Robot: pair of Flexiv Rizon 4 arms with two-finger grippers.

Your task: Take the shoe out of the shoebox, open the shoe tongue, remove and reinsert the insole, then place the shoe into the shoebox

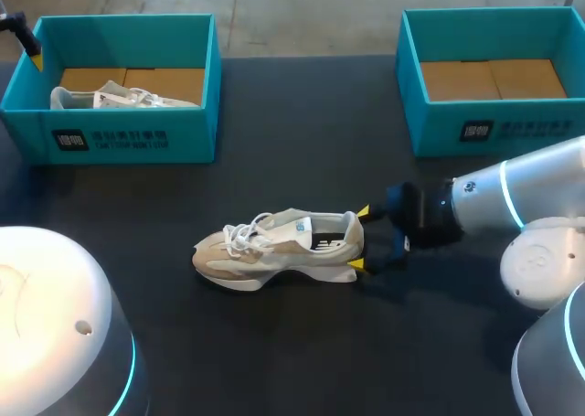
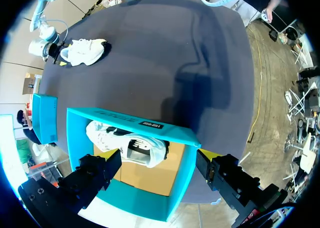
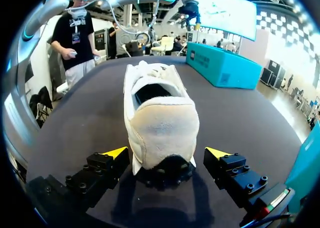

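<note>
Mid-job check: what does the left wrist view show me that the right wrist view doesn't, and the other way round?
Only the left wrist view: a second shoe lying inside the left shoebox, under the open left claw.
Only the right wrist view: the heel of the shoe on the table up close, set within the open right claw; neither tip seems to touch it.
Both: that shoe on the dark table, the teal left shoebox, and the right claw at the heel.
</note>
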